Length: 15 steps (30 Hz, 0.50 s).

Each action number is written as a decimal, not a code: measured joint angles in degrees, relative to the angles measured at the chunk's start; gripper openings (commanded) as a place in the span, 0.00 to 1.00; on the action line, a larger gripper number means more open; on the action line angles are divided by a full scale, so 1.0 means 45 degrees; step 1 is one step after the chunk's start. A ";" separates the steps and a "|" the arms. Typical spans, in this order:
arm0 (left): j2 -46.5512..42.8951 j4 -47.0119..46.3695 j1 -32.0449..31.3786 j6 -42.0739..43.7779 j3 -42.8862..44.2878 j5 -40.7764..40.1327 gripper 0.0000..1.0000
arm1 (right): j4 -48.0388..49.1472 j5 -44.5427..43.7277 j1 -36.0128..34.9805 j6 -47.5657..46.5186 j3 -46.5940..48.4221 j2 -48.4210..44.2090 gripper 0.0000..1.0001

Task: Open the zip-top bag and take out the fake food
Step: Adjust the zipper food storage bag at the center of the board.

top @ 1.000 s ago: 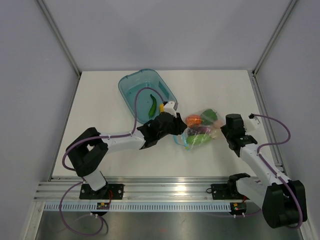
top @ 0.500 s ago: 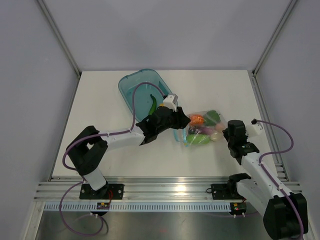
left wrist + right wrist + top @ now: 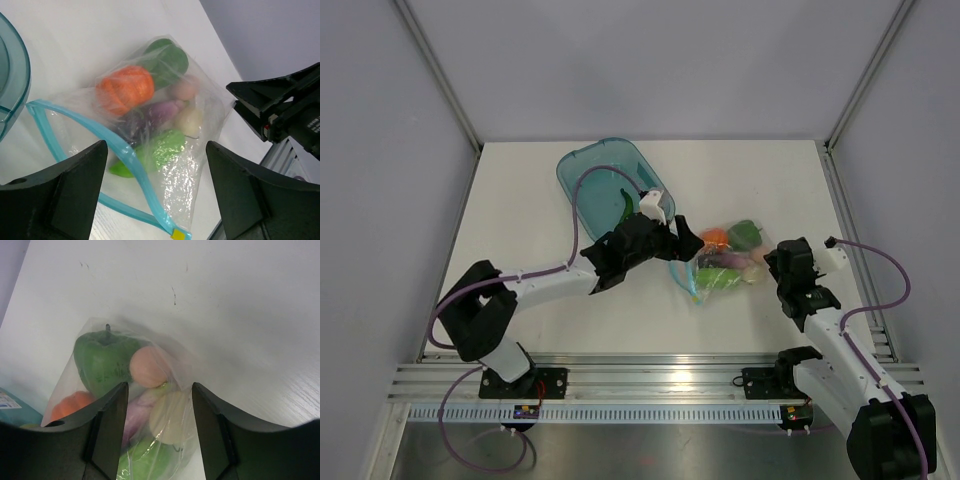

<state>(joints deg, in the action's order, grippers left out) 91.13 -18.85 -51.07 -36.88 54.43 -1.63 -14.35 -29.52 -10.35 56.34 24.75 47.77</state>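
Note:
The zip-top bag lies on the table between my two arms, clear and crinkly, its light blue zip strip parted into two bands at the left end. Inside it the fake food shows: an orange piece, a green pepper, a purple eggplant, a green cucumber, a whitish piece and a peach-coloured one. My left gripper stands open over the zip end, gripping nothing. At the bag's right end my right gripper is open too.
A rigid translucent teal tub sits behind the left gripper, with a green piece in it, partly hidden by the wrist. The table's right edge rail runs close behind the right arm.
Both grippers have opened and let go of the bag. The left wrist drew back slightly toward the tub, the right arm barely moved, and the bag settled flat.

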 measured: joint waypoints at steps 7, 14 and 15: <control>-0.2084 -0.0374 0.0000 -0.0476 -0.1880 -0.0073 0.85 | 0.0092 0.0000 0.0000 -0.0175 0.0000 0.0005 0.66; -0.3813 -0.0253 0.0000 -0.1156 -0.3847 -0.0699 0.84 | 0.0287 0.0005 0.0000 -0.0427 0.0005 0.0029 0.70; -0.3891 -0.0155 0.0005 -0.1200 -0.3905 -0.0753 0.84 | 0.0301 0.0005 0.0000 -0.0481 0.0005 0.0029 0.70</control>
<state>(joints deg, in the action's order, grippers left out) 73.63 -19.55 -51.05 -42.28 36.86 -5.02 -12.99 -29.50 -10.35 54.17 24.77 47.90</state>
